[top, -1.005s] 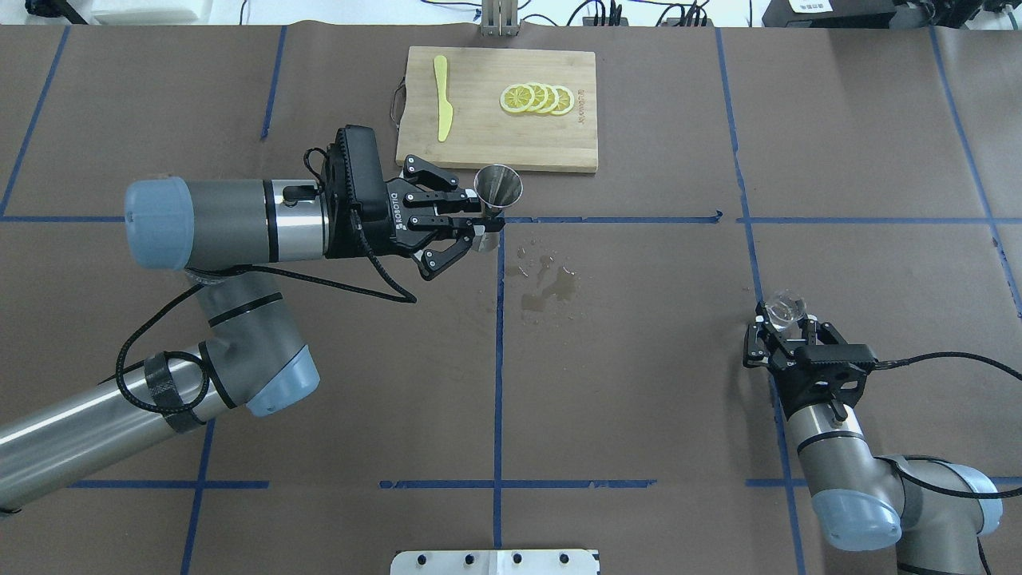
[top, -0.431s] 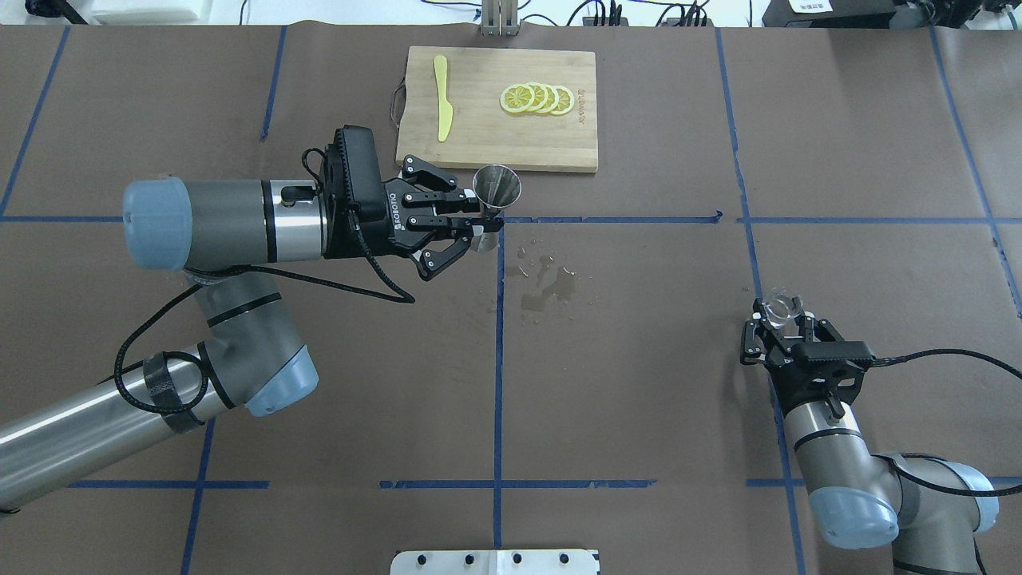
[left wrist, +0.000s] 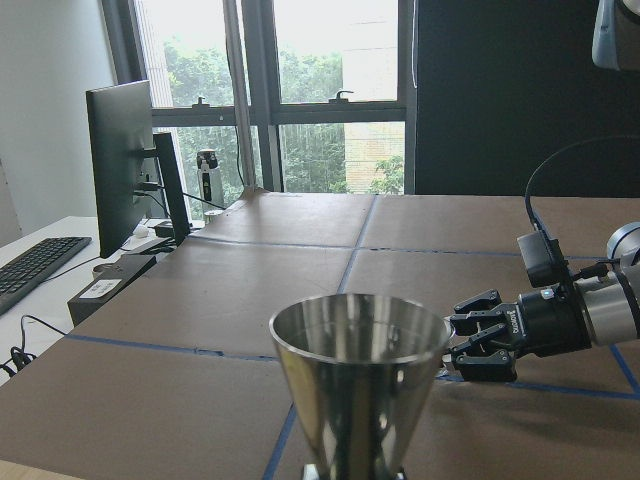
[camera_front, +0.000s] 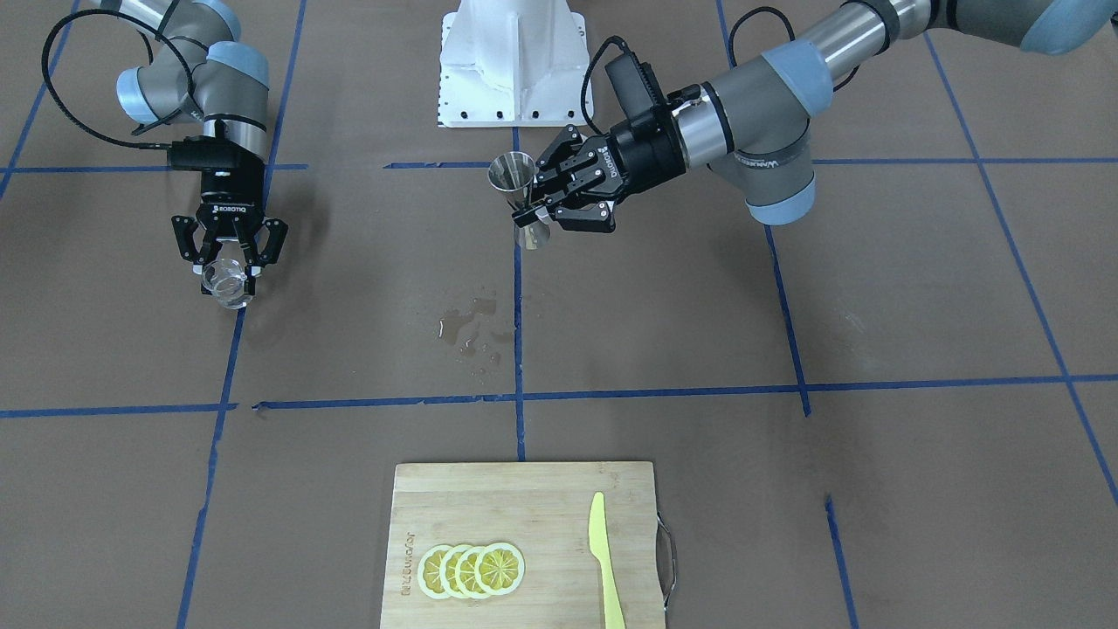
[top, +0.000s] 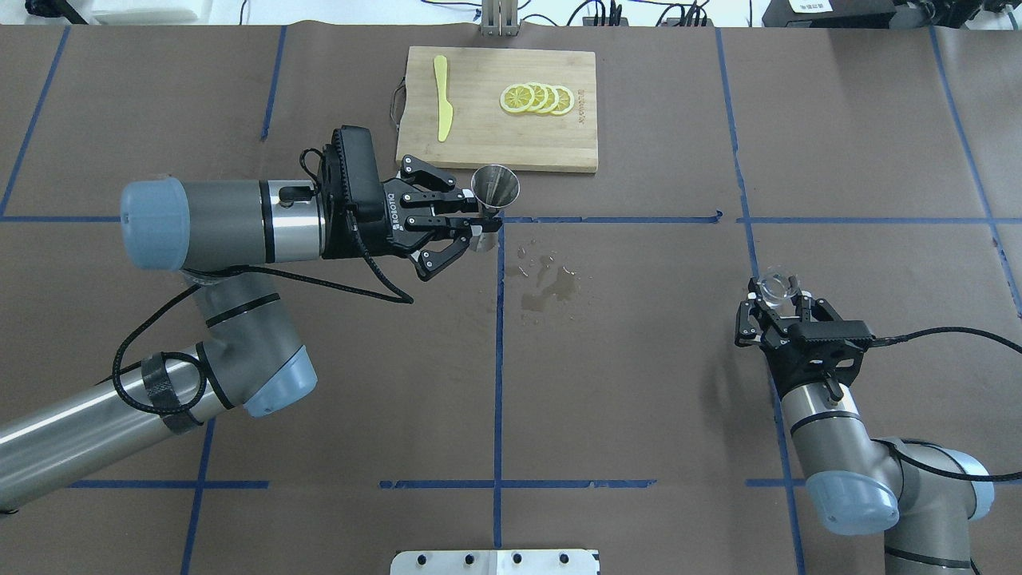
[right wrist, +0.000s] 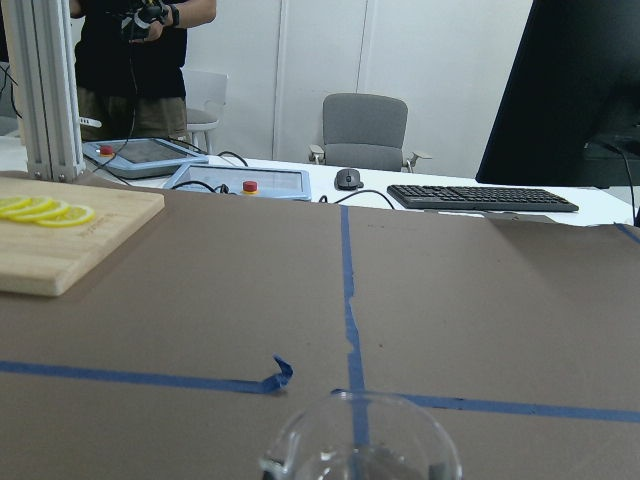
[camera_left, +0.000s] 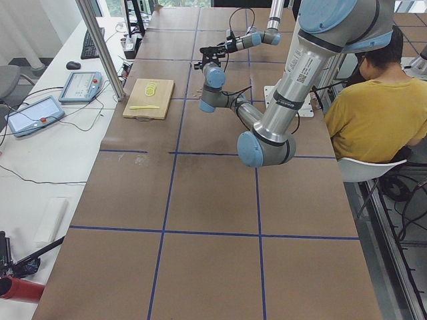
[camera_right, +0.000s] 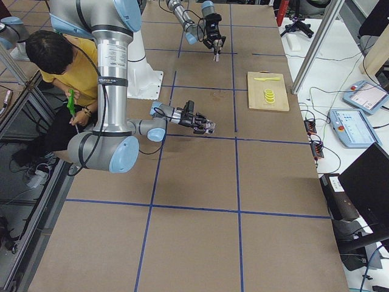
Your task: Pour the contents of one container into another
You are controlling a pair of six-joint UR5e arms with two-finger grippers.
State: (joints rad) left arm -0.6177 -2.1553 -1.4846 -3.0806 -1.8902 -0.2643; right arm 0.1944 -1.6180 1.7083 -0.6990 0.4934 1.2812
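The steel jigger (top: 496, 188) stands upright above the table, just in front of the cutting board, with my left gripper (top: 481, 224) shut on its narrow waist. The left wrist view shows the jigger's (left wrist: 358, 385) open upper cone at the lower middle. In the front-facing view the jigger (camera_front: 514, 176) hangs over the centre tape line, held by the left gripper (camera_front: 540, 212). At the right, the clear glass cup (top: 778, 287) sits between the fingers of my right gripper (top: 779, 305), which is shut on it above the table. The cup (camera_front: 226, 286) looks tilted outward; whether it holds liquid is unclear.
A wooden cutting board (top: 511, 144) at the far middle carries lemon slices (top: 536, 98) and a yellow knife (top: 442, 96). A wet spill (top: 549, 287) lies on the brown paper between the arms. A person in a yellow shirt (camera_left: 370, 113) sits behind the robot.
My right gripper has carried the glass cup a little farther from the robot and slightly toward the centre. The left arm with the jigger has barely shifted.
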